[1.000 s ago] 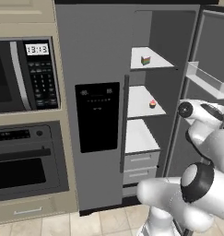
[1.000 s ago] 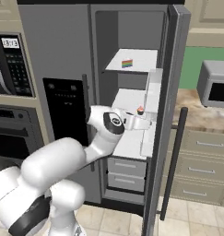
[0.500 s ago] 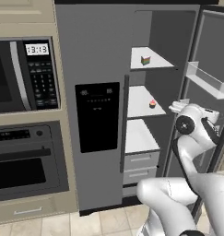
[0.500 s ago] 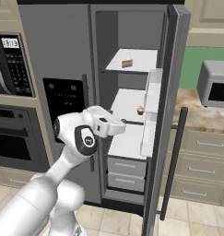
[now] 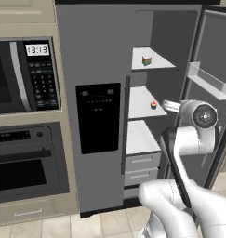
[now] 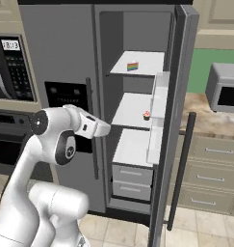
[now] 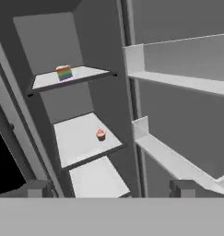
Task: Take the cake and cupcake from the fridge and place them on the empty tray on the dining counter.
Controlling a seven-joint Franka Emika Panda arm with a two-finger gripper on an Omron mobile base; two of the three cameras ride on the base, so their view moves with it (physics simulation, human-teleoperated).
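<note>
The tall grey fridge [image 6: 60, 58] stands with its right door open. The rainbow-layered cake wedge [image 7: 64, 73] sits on the top white shelf, and the pink-frosted cupcake [image 7: 101, 134] on the shelf below. The two-finger gripper [image 7: 111, 188] faces them with jaws wide and empty.

The fridge [image 5: 93, 69] shows a smooth, matt grey metallic skin with a glossy black dispenser panel [image 5: 98, 118]. Its shelves [image 7: 83, 138] look like smooth white plastic. The arm [image 6: 53, 140] wears glossy white casing.
</note>
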